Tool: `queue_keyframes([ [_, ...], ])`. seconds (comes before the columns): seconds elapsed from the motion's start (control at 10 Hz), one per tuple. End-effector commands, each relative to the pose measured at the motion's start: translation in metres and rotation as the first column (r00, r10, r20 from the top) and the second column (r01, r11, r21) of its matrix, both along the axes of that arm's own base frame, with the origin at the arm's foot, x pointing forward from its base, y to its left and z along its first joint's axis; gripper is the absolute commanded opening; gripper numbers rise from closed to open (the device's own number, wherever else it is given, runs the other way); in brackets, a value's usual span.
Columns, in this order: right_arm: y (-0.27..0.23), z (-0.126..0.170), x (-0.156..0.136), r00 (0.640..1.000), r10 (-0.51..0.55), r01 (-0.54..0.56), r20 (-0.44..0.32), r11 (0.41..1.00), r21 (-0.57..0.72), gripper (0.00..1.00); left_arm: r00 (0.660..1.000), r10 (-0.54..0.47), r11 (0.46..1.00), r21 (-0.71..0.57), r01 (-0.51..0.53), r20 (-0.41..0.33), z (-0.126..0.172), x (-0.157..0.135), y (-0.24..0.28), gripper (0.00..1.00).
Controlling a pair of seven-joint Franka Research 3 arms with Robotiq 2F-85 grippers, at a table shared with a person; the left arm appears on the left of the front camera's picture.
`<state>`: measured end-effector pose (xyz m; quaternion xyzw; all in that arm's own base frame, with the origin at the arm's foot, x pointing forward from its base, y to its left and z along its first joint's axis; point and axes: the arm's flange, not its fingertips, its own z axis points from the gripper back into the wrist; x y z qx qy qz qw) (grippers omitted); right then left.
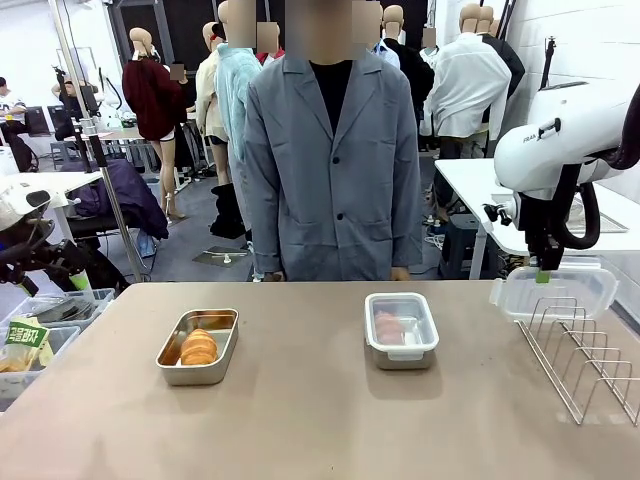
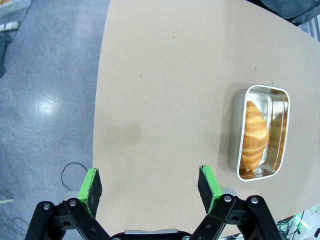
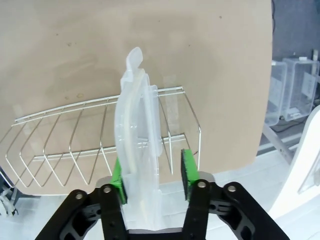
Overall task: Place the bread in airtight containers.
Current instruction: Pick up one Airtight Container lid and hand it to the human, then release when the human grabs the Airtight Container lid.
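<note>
Left gripper point(image 2: 150, 186): jaws spread wide, holding nothing, poised over bare counter point(image 1: 300, 420). Open tin point(image 1: 198, 346) sits left of centre with one roll point(image 1: 199, 347) lying lengthwise inside, no lid on it. Second tin point(image 1: 401, 330), right of centre, already carries its clear lid, pinkish-brown roll dimly visible through it.

Right gripper point(image 1: 541, 272): jaws partway closed around the edge of a clear lid point(image 1: 553, 291), raised above the wire rack point(image 1: 585, 355). In the wrist view one pad point(image 3: 118, 175) touches the lid; the other stands just off it (grip not yet proven).

Judgement: confirm the pinch first, lift clear of the rack wires, carry level to the open tin, square it with the rim before pressing.
</note>
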<state>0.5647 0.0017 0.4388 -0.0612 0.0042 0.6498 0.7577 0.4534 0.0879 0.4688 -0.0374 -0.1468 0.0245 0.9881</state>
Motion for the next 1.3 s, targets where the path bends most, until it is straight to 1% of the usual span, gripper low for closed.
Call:
queue_keyframes([
  [0.0,0.0,0.005,-0.006,1.0,-0.013,0.013,-0.004,1.0,-0.027,0.0,1.0,0.018,1.0,-0.005,-0.018,0.001,0.001,-0.001,0.0,1.0],
  [0.2,-0.001,0.009,-0.009,1.0,-0.002,0.002,0.001,1.0,-0.03,0.0,1.0,0.018,1.0,-0.005,-0.018,0.001,0.001,-0.001,0.0,1.0],
  [0.4,-0.002,0.024,-0.016,1.0,0.02,-0.02,0.011,0.999,-0.039,0.0,1.0,0.018,1.0,-0.005,-0.018,0.001,0.001,-0.001,0.0,1.0],
  [0.5,-0.002,0.037,-0.022,0.999,0.042,-0.041,0.033,0.998,-0.045,0.0,1.0,0.018,1.0,-0.005,-0.018,0.001,0.001,-0.001,0.0,1.0],
  [0.6,-0.002,0.052,-0.029,0.995,0.043,-0.038,0.086,0.998,-0.056,0.0,1.0,0.018,1.0,-0.005,-0.018,0.001,0.001,-0.001,0.0,1.0],
  [0.7,-0.002,0.07,-0.038,0.989,0.065,-0.058,0.131,0.996,-0.063,0.0,1.0,0.018,1.0,-0.005,-0.018,0.001,0.001,-0.001,0.0,1.0],
  [0.9,0.005,0.111,-0.064,0.957,0.169,-0.159,0.236,0.985,-0.06,0.0,1.0,0.018,1.0,-0.005,-0.018,0.001,0.001,-0.001,0.0,1.0],
  [1.0,0.017,0.134,-0.078,0.92,0.229,-0.214,0.318,0.973,-0.084,0.0,1.0,0.018,1.0,-0.005,-0.018,0.001,0.001,-0.001,0.0,1.0],
  [1.1,0.033,0.151,-0.08,0.885,0.277,-0.264,0.374,0.961,-0.087,0.0,1.0,0.018,1.0,-0.005,-0.018,0.001,0.001,-0.001,0.0,1.0],
  [1.2,0.057,0.168,-0.075,0.858,0.333,-0.33,0.391,0.941,-0.078,0.0,1.0,0.018,1.0,-0.005,-0.018,0.001,0.001,-0.001,0.0,1.0],
])
